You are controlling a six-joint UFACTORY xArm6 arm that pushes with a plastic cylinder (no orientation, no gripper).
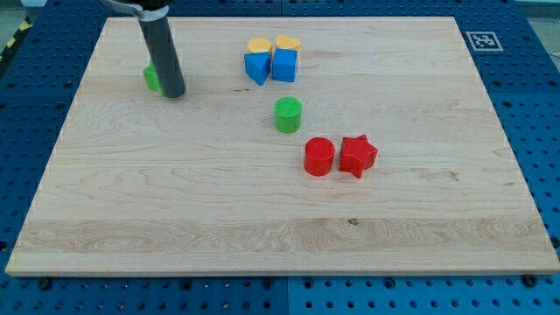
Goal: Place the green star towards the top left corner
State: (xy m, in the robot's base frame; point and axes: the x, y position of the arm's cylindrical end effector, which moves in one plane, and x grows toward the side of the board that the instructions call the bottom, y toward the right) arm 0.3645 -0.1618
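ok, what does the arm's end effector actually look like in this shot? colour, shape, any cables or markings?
Only the rod shows: a straight, dark grey, matte cylinder, with no markings or cables visible on it. A black fitting with a bright highlight tops it at the frame's upper edge; the rest of the arm is out of view. My tip is blunt and flat-ended, touching the right side of the green star, which it partly hides.

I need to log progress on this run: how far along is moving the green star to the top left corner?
Mostly done: the green star already sits in the board's upper left area, far from the other blocks. In hand: my tip stands right against the star's right side, partly hiding it. Left: perhaps a short nudge up and left, since the star is not quite at the corner itself.
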